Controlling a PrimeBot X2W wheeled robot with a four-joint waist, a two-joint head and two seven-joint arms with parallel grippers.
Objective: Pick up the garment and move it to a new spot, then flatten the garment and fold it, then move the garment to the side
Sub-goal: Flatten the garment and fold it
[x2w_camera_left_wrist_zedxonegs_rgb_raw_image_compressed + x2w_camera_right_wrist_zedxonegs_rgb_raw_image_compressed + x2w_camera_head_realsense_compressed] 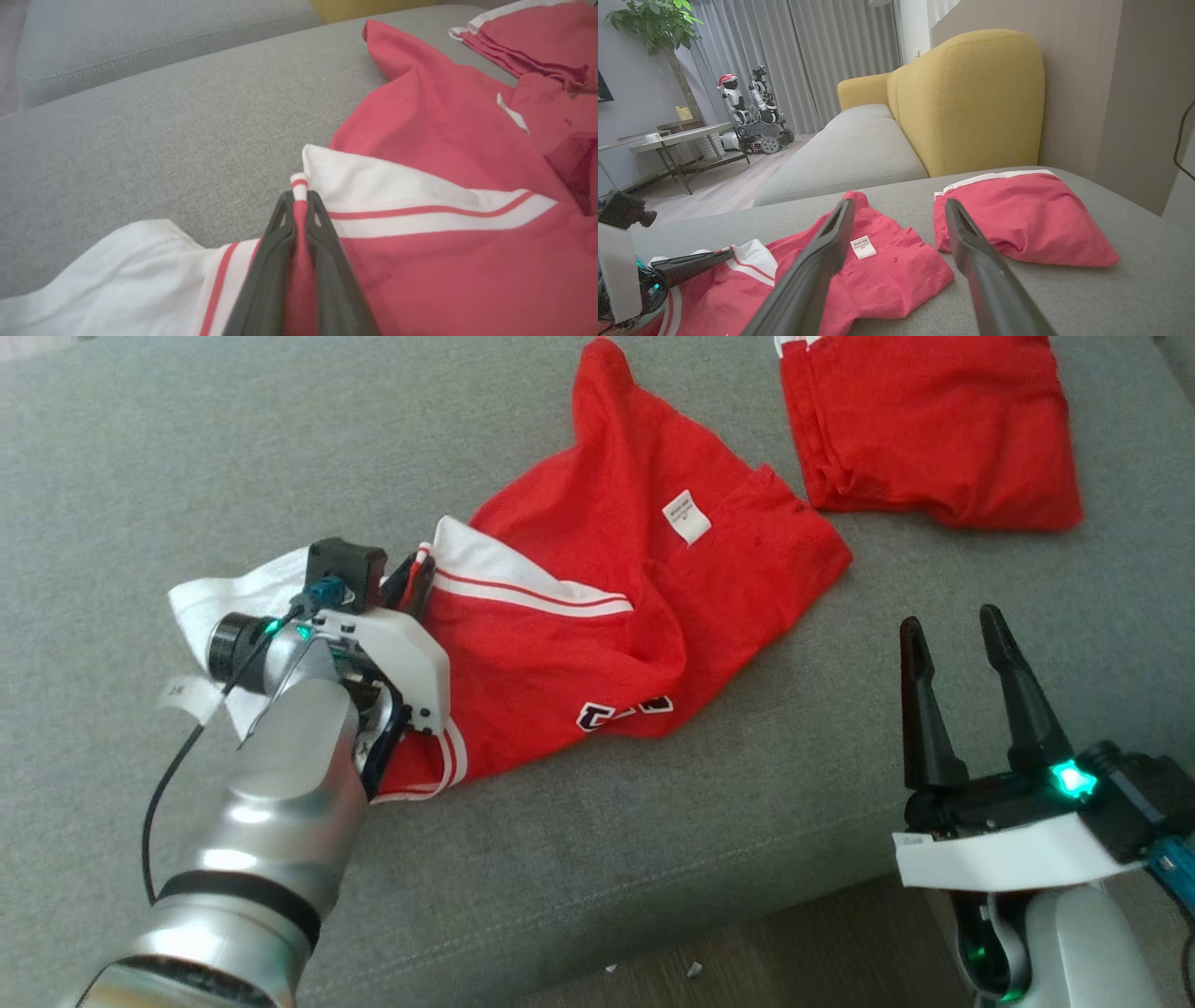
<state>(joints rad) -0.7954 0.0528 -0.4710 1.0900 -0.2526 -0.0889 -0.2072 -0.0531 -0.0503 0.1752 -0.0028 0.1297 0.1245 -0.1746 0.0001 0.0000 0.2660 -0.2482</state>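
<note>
While my left gripper (300, 193) is clamped on a thin fold of the garment (597, 523), soft red cloth with white striped trim, the rest lies crumpled mid-sofa (187, 457) on coarse grey weave. Fingers of my right gripper (950, 618) stand apart near the front edge, holding nothing. A white label (686, 515) faces up. The second red garment (934, 429), seemingly folded, lies beyond, not touching.

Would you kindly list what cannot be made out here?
- Head view: care label text, too small.
- Head view: lettering, tucked under the crumpled garment's fold.
- Head view: folded garment, cut by the top edge.
- Left wrist view: cloth depth in the left gripper, hidden by its fingers.
</note>
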